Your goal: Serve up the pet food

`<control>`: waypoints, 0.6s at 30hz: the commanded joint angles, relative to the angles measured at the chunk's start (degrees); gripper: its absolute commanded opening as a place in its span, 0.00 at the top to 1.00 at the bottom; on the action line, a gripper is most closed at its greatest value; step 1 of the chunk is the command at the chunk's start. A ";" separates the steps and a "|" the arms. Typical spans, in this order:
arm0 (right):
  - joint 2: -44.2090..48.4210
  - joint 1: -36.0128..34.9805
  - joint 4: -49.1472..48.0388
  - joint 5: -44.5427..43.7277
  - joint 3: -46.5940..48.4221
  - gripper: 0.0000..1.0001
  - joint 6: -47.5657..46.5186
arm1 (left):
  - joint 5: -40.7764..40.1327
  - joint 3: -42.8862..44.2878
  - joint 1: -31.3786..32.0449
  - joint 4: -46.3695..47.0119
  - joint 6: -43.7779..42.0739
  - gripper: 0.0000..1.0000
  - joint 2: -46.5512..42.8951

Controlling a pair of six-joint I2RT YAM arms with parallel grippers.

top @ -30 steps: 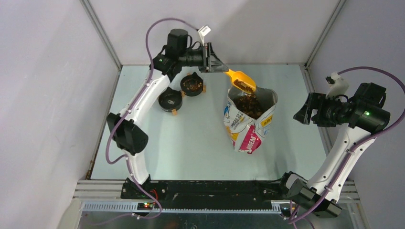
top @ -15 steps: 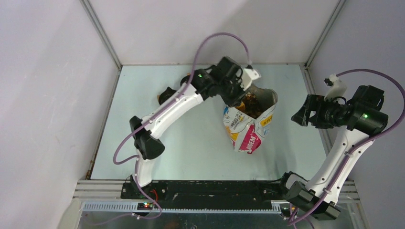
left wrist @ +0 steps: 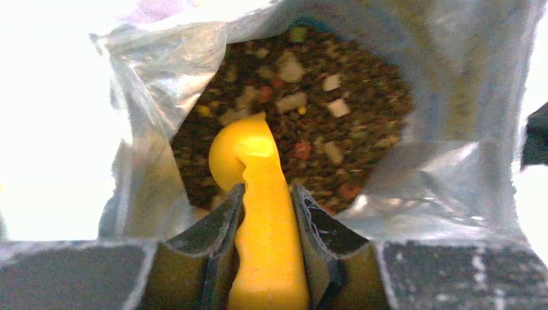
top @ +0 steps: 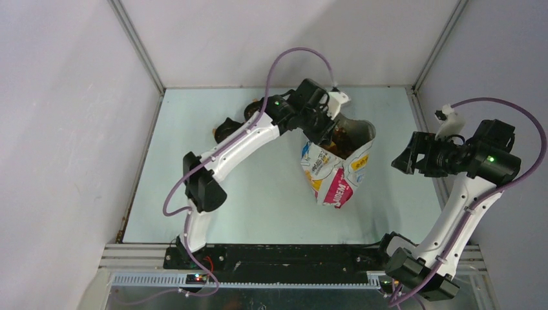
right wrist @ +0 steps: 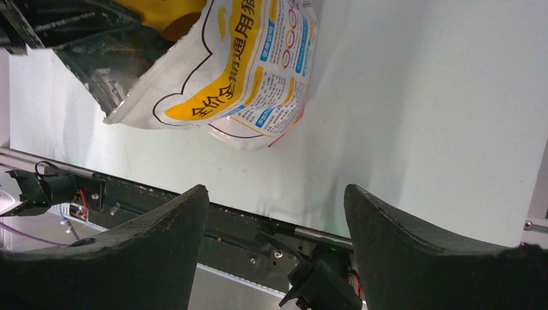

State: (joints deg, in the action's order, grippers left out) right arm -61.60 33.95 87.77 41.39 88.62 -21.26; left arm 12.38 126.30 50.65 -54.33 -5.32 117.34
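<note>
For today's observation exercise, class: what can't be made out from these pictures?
- Left wrist view: the scoop hides its own fill among the pet food.
- Top view: left arm covers scoop and most of both bowls.
- Right wrist view: top edge cuts off the bag mouth.

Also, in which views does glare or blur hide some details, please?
Left wrist view: the background beside the bag is burnt out to white, its foil glares, the pet food and scoop look soft. Right wrist view: the bag's print is sharp, light even. Top view: even light, no strong glare.
</note>
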 commanded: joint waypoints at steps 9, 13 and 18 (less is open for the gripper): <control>0.25 0.23 -1.59 0.19 -0.18 0.21 1.21 | 36.50 -30.21 -11.53 48.12 54.84 1.00 -9.67; -0.65 0.30 -1.72 -0.16 0.45 0.21 2.13 | 37.62 -33.06 -14.94 56.44 63.41 1.00 -11.70; -1.22 0.28 -1.89 -0.73 0.54 0.21 2.18 | 39.63 -32.98 -17.74 61.65 69.96 1.00 -14.21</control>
State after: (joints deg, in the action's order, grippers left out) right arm -62.61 33.95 87.22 41.28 87.05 -19.88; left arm 46.24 92.75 35.38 -2.85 53.71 108.97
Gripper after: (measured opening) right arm 0.794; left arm 0.314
